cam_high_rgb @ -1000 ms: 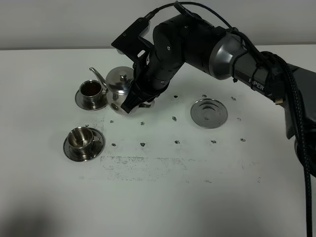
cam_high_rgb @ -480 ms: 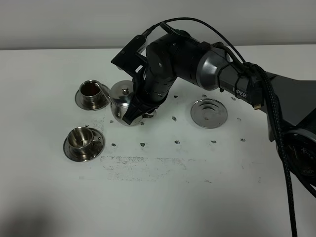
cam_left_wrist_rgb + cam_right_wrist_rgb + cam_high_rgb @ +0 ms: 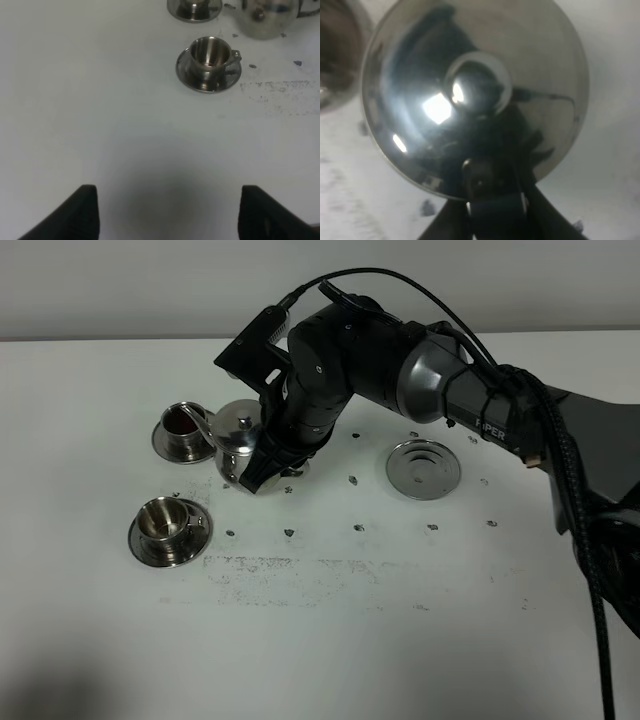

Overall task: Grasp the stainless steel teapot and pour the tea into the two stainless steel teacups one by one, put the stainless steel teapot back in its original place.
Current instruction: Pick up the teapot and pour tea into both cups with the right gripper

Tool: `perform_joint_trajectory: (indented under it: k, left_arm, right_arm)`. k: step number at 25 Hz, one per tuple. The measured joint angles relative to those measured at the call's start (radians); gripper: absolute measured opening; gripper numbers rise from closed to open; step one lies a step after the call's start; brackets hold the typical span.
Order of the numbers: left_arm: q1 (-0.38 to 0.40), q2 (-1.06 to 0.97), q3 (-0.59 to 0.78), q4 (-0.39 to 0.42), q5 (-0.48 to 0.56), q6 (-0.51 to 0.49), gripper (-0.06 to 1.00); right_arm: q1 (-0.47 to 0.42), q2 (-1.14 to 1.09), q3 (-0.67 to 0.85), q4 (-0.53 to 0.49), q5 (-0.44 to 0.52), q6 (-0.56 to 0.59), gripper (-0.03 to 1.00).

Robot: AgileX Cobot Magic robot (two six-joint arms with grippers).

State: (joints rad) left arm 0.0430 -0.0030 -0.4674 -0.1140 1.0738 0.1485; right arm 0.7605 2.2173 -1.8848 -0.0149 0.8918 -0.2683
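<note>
The right gripper (image 3: 268,458) is clamped on the handle of the stainless steel teapot (image 3: 236,434); its spout reaches over the far teacup (image 3: 190,437), which holds tea (image 3: 181,420); the near teacup (image 3: 166,521) stands close by; the steel disc (image 3: 424,468) lies well apart; the left gripper (image 3: 170,212) gapes wide, empty.

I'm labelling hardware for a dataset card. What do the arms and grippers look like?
The right arm is glossy black with rounded joints, one silver-grey segment, white lettering, a thin black cable looping above it and a braided black sleeve. The left gripper shows two black wedge-shaped fingers.
</note>
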Motion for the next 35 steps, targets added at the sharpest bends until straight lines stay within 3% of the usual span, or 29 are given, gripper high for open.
perform_joint_trajectory:
  k: [5,10,16,20,25,35]
  left_arm:
    - [0.0,0.0,0.0,0.0,0.0,0.0,0.58]
    - [0.0,0.0,0.0,0.0,0.0,0.0,0.58]
    - [0.0,0.0,0.0,0.0,0.0,0.0,0.58]
    - [0.0,0.0,0.0,0.0,0.0,0.0,0.58]
    - [0.0,0.0,0.0,0.0,0.0,0.0,0.58]
    - [0.0,0.0,0.0,0.0,0.0,0.0,0.58]
  right_arm:
    - [0.048,-0.121,0.135,0.015,-0.057,-0.081,0.2]
    - [0.085,-0.161,0.191,0.024,-0.053,-0.348,0.2]
    - [0.091,-0.161,0.194,0.015,-0.076,-0.76,0.2]
    - [0.086,-0.161,0.194,-0.031,-0.115,-0.914,0.2]
    - [0.062,-0.152,0.166,-0.055,-0.173,-0.964,0.2]
    - [0.049,-0.026,-0.013,-0.128,-0.083,-0.967,0.2]
